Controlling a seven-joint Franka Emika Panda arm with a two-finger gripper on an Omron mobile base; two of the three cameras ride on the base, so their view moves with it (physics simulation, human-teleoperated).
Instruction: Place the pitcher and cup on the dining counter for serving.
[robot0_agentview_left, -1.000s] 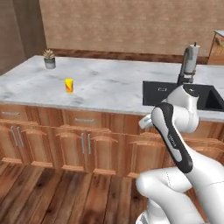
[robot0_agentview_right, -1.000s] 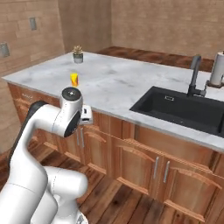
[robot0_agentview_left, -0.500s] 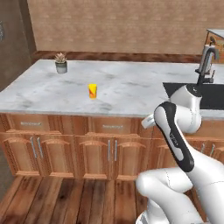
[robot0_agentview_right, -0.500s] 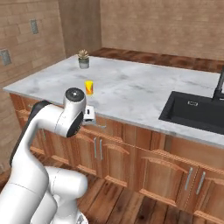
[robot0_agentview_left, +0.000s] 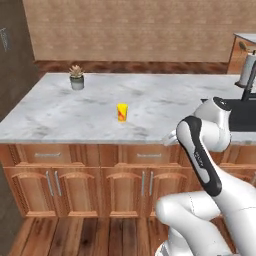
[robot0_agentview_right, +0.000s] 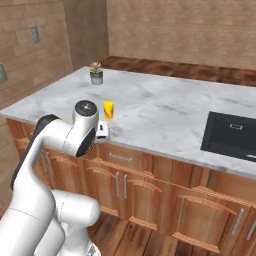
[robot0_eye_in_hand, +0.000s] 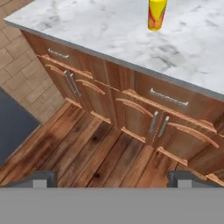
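The cup (robot0_agentview_left: 122, 112) is a small yellow tumbler with a red mark. It stands alone near the front of the marble counter (robot0_agentview_left: 60, 112), and I also see the cup (robot0_agentview_right: 108, 109) and cup (robot0_eye_in_hand: 156, 14) from the other cameras. My gripper (robot0_eye_in_hand: 113, 179) is open with nothing between its fingertips (robot0_eye_in_hand: 41, 178). It hangs in front of the wooden cabinets, at about counter height, a short way short of the cup. The arm is folded close to the base. The pitcher is out of view, and only an edge of the dining counter shows.
A grey plant pot (robot0_agentview_left: 76, 80) stands at the counter's far left. A black sink (robot0_agentview_right: 234, 135) is set in at the right, with a white paper-towel roll (robot0_agentview_left: 246, 70) beyond it. Cabinet doors with metal handles (robot0_eye_in_hand: 157, 124) face the gripper over wood flooring.
The base has driven along the counter, so both base views have shifted: the cup and plant pot now sit nearer the middle and the sink has slid right. The arm keeps its folded pose.
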